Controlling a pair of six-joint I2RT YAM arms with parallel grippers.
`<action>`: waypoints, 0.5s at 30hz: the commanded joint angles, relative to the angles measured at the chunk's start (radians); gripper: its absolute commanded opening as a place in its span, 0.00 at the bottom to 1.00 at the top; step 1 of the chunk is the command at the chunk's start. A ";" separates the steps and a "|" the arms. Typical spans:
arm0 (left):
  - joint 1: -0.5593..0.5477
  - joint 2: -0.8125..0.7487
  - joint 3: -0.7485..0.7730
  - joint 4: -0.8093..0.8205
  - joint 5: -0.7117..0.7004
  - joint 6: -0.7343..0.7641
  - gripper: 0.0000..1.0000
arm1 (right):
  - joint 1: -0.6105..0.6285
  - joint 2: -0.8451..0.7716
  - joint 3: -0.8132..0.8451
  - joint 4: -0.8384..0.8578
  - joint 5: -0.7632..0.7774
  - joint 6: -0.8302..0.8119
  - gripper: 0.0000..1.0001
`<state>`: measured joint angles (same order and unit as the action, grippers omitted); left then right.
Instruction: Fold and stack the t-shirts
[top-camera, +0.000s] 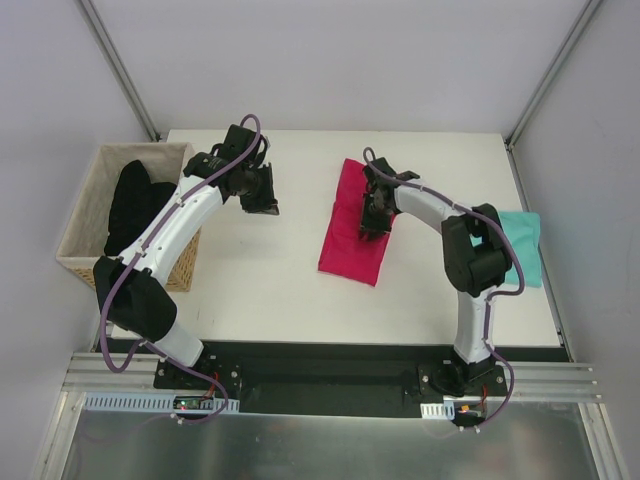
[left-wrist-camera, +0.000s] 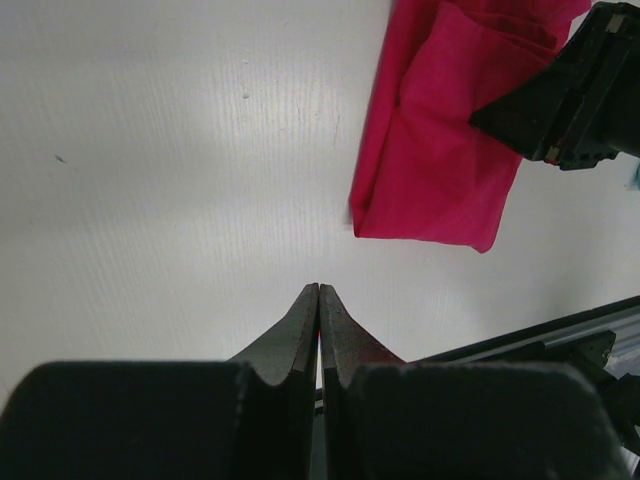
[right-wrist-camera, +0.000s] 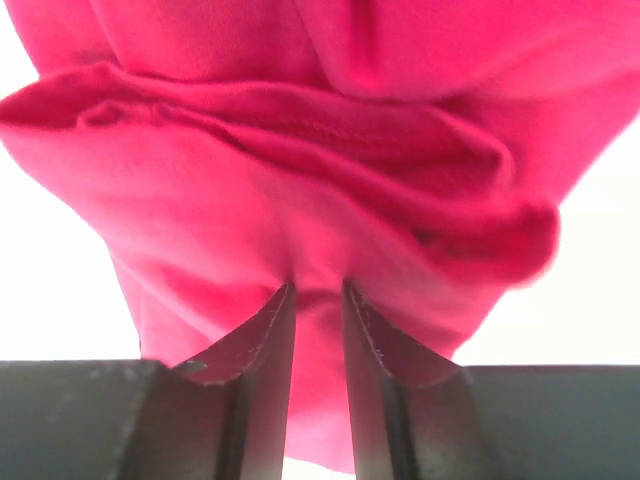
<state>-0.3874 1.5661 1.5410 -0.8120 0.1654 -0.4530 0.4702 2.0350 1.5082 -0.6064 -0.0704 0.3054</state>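
the left pincer (left-wrist-camera: 319, 292) hangs clenched on nothing, and right of it the magenta t-shirt (top-camera: 350, 235) lies folded in a long strip near the middle. the right pincer (right-wrist-camera: 319, 295) rests on that strip, jaws slightly parted, so it should lift straight up without dragging the fold, then go on folding the magenta t-shirt. the smooth white bench (top-camera: 280, 290) likely lets cloth slide; grey walls (top-camera: 300, 60) stand close.

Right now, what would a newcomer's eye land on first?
The pink shirt, folded mid-table, with the right tool down at it, jaws slightly apart. A teal shirt lies at the table's right edge; a black garment sits in the basket at left.
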 joint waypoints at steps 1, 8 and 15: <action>-0.008 -0.028 0.008 0.004 -0.001 0.022 0.00 | 0.011 -0.116 0.082 -0.096 0.104 -0.020 0.31; -0.008 -0.015 0.024 0.005 0.010 0.031 0.00 | 0.007 -0.084 0.282 -0.181 0.184 -0.086 0.32; -0.008 -0.021 0.011 0.007 0.002 0.034 0.00 | -0.085 0.048 0.445 -0.262 0.190 -0.089 0.32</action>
<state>-0.3874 1.5661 1.5410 -0.8108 0.1661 -0.4511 0.4557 2.0109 1.8698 -0.7803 0.1017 0.2260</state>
